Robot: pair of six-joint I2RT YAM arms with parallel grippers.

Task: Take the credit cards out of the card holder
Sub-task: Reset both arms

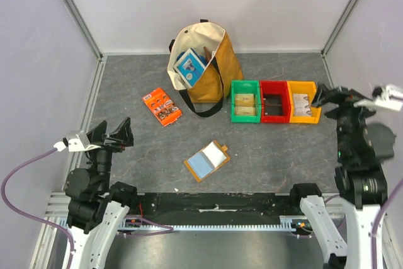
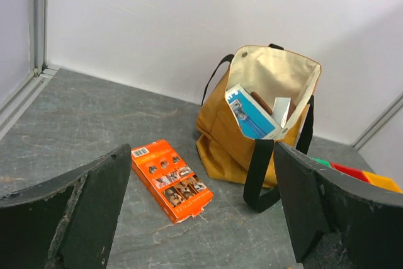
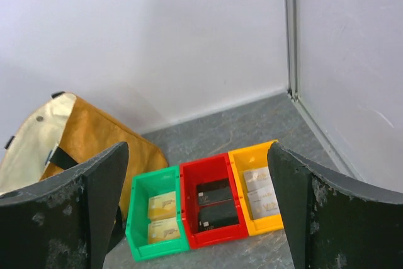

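The left arm (image 1: 85, 187) is folded back at the 8 o'clock corner of the table (image 1: 283, 149). Its left claw (image 1: 119, 135) is raised and aimed toward 2 o'clock, released, fingers spread wide with nothing between them. The right arm (image 1: 359, 168) stands tall at the 4 o'clock side. The right claw (image 1: 326, 96) points toward about 10 o'clock, just beside the yellow bin (image 1: 303, 120), likewise released and empty.

The card holder (image 1: 206, 160) lies spread open and flat on the table at 6 o'clock, well apart from both claws. Only the top view shows it, with a pale blue panel and a white one; whether a card sits in it I cannot tell.

The right wrist view shows the credit cards (image 3: 213, 191) best: two black in the red bin (image 3: 217, 239), pale ones in the yellow bin, tan ones in the green bin (image 3: 157, 250). The left wrist view gives the orange packet (image 2: 171, 179) and the tote bag (image 2: 227, 137), a blue-and-white box (image 2: 249, 114) inside it
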